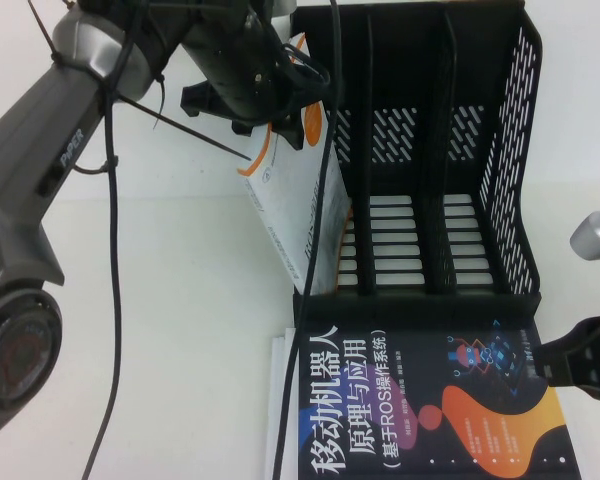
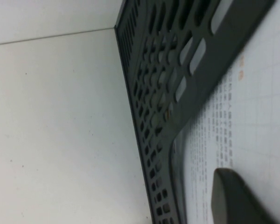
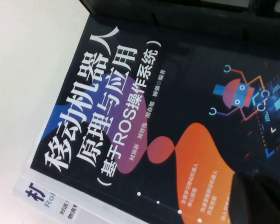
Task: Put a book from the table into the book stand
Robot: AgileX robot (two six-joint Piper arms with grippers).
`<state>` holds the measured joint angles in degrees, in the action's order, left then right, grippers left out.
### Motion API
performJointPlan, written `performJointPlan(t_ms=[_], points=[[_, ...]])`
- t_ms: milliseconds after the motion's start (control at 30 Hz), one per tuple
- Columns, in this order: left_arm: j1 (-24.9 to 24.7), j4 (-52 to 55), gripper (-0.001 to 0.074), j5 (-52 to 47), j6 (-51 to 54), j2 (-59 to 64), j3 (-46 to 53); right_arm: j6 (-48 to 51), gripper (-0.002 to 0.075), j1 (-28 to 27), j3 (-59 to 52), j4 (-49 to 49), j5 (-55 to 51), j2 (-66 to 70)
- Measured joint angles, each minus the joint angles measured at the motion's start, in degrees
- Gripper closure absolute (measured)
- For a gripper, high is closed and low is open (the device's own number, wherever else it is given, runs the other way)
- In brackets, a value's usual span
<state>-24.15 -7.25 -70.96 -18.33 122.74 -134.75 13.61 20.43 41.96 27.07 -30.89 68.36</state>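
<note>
My left gripper [image 1: 273, 118] is shut on the top edge of a white and orange book [image 1: 295, 215]. The book stands tilted, its lower end in the leftmost slot of the black book stand [image 1: 510, 170]. In the left wrist view one finger [image 2: 233, 198] presses on the book's printed cover [image 2: 252, 116], beside the stand's perforated wall [image 2: 158, 79]. A dark book with Chinese title [image 1: 420, 410] lies flat in front of the stand. My right gripper [image 1: 570, 365] is at that book's right edge. The right wrist view shows the dark book's cover [image 3: 130, 116] close up.
Another white book [image 1: 280, 400] lies under the dark one, its edge showing in the right wrist view [image 3: 42, 198]. The stand's middle and right slots [image 1: 435, 240] hold nothing. Bare white table [image 1: 160, 300] lies left of the stand. A black cable [image 1: 112, 250] hangs from my left arm.
</note>
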Motion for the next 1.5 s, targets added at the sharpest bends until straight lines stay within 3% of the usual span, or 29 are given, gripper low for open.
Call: performJointPlan(t_ms=[133, 333, 533, 733, 933, 1033, 1233, 1500], points=[[0.0, 0.0, 0.0578, 1.0, 0.0, 0.1, 0.0, 0.0, 0.0727, 0.0, 0.0, 0.0, 0.0, 0.0], [0.0, 0.3, 0.0328, 4.4, 0.1, 0.1, 0.0, 0.1, 0.0727, 0.0, 0.0, 0.0, 0.0, 0.0], [0.0, 0.6, 0.0291, 5.0, 0.1, 0.2, -3.1, 0.5, 0.0727, 0.0, 1.1, -1.8, -2.7, 0.0], [1.1, 1.4, 0.0374, 3.4, 0.3, -2.4, -9.8, -4.5, 0.0727, 0.0, 6.4, -10.1, -9.7, -2.4], [2.9, 6.6, 0.0632, -0.6, 0.4, -9.8, -13.4, -15.2, 0.0727, 0.0, 9.6, -25.5, -14.7, -9.6], [2.9, 10.5, 0.0707, -1.7, 1.3, -14.1, -13.7, -19.3, 0.0727, 0.0, 9.7, -29.8, -17.5, -13.8], [2.9, 11.8, 0.0733, -1.7, 4.2, -20.4, -13.7, -23.6, 0.0727, 0.0, 9.1, -30.9, -20.3, -20.7], [2.9, 5.9, 0.0735, -1.7, 10.1, -25.3, -13.7, -27.5, 0.0727, 0.0, -0.8, -31.1, -19.4, -33.7]])
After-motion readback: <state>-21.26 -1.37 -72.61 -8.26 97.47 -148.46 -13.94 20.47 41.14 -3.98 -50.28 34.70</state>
